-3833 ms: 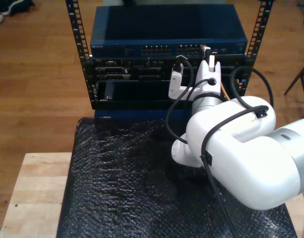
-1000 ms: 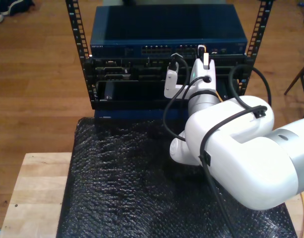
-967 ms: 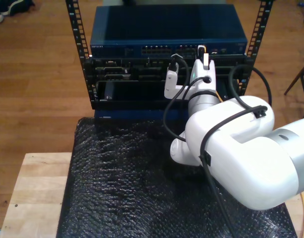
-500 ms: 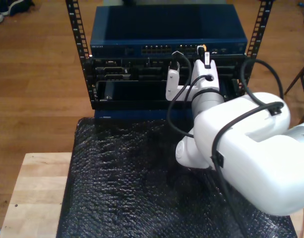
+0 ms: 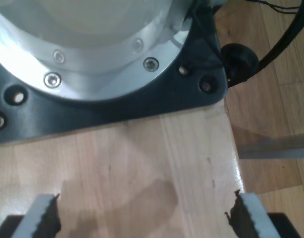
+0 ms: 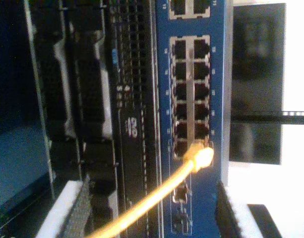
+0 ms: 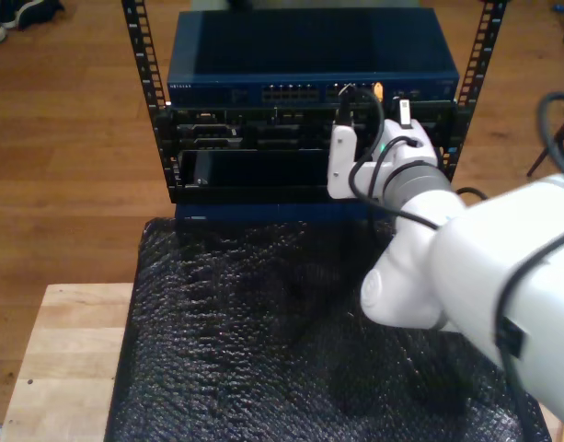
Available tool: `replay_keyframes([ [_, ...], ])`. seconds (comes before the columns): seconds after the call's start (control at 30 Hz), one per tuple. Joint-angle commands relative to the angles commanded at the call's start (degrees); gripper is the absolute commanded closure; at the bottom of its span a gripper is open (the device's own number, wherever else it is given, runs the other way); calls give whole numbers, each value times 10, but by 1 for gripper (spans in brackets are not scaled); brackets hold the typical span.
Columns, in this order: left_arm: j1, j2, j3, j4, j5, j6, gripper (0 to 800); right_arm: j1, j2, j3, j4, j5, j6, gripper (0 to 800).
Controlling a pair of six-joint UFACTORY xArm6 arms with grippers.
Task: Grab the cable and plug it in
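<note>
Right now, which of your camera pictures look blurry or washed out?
Second wrist view: the thin yellow-orange network cable glows, its plug overexposed; white glare beside the blue switch. First wrist view: the metal flange is soft. Exterior view: dim, grainy.

cable [image 6: 156,196] plugged in switch [image 6: 191,99]

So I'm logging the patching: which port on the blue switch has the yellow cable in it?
The end port of the twelve-port block, in the column nearer the switch's edge: the yellow cable's plug sits there; the other eleven are empty.
</note>
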Motion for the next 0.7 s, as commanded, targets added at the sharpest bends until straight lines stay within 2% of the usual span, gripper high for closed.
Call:
replay_keyframes([
  [0.17,0,0,0,0,0,-1,0,-56,-91,47,-47,106,-5,163],
  [0.27,0,0,0,0,0,0,0,-106,-144,63,-102,203,-26,125],
  [0.43,0,0,0,0,0,-1,0,-204,-219,70,-190,425,-52,8],
  [0.57,0,0,0,0,0,0,0,-283,-261,69,-256,588,-69,0],
  [0.7,0,0,0,0,0,0,0,-349,-292,66,-277,694,-91,0],
])
